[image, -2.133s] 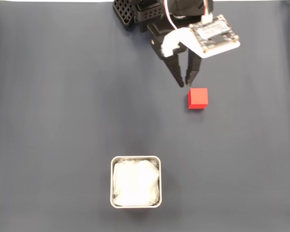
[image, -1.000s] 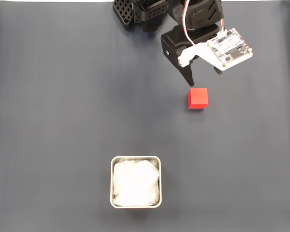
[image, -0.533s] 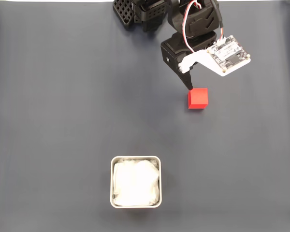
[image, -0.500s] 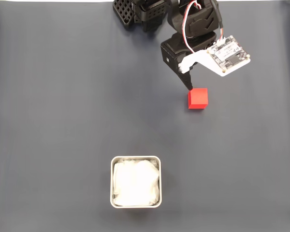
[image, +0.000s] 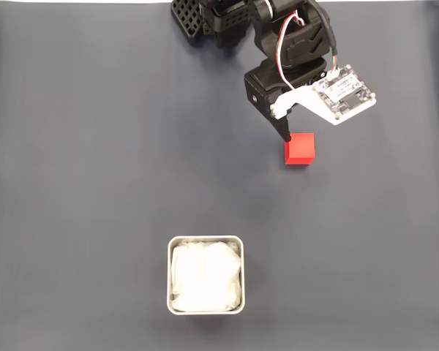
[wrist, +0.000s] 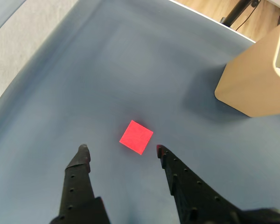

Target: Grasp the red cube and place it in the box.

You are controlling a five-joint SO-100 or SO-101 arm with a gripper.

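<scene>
Above the red cube (image: pixel 300 148), the gripper (wrist: pixel 120 149) has swung over from a spot just up and left of it during the last two seconds and dropped closer, so I judge the approach nearly complete and the grasp not yet made. Its jaws stand wide apart (wider than the cube), holding nothing and touching nothing. The cube lies untouched on the dark mat (image: pixel 95 183), just beyond the fingertips (wrist: pixel 83 150) in the wrist view, well apart from the box (image: pixel 205 240).

Matte red cube (image: pixel 300 148); pale-rimmed, paper-lined box (image: pixel 205 241).
</scene>
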